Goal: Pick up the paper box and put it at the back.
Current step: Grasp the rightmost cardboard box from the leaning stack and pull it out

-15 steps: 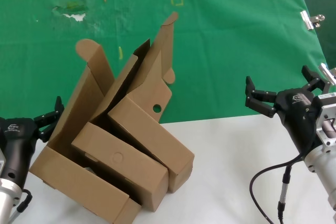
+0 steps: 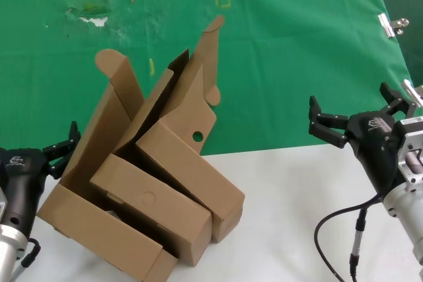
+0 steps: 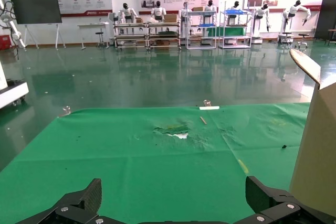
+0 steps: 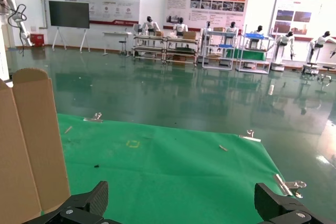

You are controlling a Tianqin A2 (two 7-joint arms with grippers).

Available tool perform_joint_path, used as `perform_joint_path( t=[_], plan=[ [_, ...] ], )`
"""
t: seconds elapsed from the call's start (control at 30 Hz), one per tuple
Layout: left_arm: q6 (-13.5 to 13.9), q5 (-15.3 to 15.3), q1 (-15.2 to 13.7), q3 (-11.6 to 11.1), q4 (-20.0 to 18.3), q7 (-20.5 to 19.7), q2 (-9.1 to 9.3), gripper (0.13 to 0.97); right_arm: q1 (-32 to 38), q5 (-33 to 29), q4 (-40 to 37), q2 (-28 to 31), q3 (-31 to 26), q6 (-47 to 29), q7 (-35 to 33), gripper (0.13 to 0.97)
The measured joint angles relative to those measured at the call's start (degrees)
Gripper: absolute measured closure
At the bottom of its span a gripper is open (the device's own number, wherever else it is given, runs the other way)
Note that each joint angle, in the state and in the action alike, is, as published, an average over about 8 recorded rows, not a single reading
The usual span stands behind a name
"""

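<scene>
The paper box (image 2: 188, 163) with the punched round hole lies tilted in a pile of three brown boxes at the front left. Its lid (image 2: 198, 84) stands up over the green sheet (image 2: 284, 44) at the back. My left gripper (image 2: 63, 144) is open and empty, just left of the pile and close to the tall flap. In the left wrist view (image 3: 173, 203) a cardboard flap (image 3: 315, 145) stands beside it. My right gripper (image 2: 349, 100) is open and empty at the right, well apart from the boxes. The right wrist view (image 4: 184, 195) shows a cardboard flap (image 4: 31, 150) off to one side.
A box with an embossed circle (image 2: 149, 206) and a long box with a tall round-topped flap (image 2: 99, 229) lean against the paper box. The white tabletop (image 2: 284, 216) lies in front of the sheet. A metal clip (image 2: 391, 24) grips the sheet's right edge. A black cable (image 2: 334, 226) hangs by my right arm.
</scene>
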Motion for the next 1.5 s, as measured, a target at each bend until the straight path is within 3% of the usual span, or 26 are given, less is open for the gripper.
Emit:
perform_joint_path(
  t=[1.03,1.3,1.5],
  plan=[
    [0.0,0.0,0.0,0.0,0.0,0.0,0.00,0.132,0.6,-0.4,0.3,0.5,-0.8,-0.3,0.0,0.129],
    [0.0,0.0,0.0,0.0,0.0,0.0,0.00,0.141,4.5,-2.5,4.8,6.0,-5.4,-4.9,-0.7,0.129],
    [0.0,0.0,0.0,0.0,0.0,0.0,0.00,0.169,4.8,-0.9,7.8,14.2,-3.8,-16.1,-7.5,0.129]
  ],
)
